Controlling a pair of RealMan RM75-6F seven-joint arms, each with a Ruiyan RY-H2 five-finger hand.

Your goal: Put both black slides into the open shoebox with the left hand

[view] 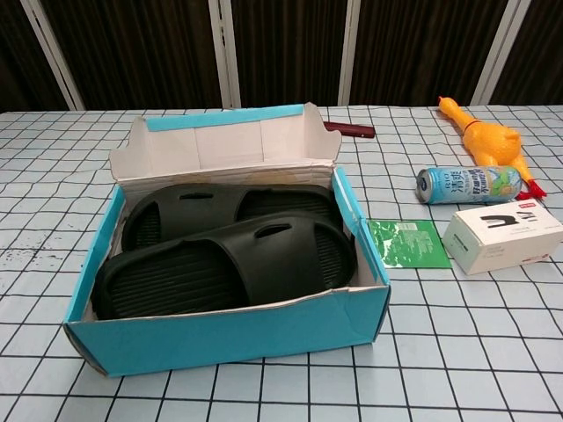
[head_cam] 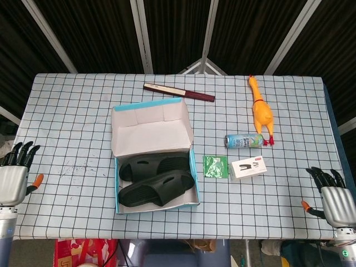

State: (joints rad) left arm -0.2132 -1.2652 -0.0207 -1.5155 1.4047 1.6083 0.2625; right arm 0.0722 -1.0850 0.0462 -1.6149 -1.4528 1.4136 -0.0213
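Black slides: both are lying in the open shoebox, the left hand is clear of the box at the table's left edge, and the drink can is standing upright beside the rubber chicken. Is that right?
Not quite. The drink can lies on its side beside the rubber chicken, as the chest view shows. The rest holds: both black slides are in the open shoebox, and the left hand is clear of it at the table's left edge.

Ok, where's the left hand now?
In the head view the left hand is over the table's left edge, open and empty, well left of the shoebox; the chest view doesn't show it.
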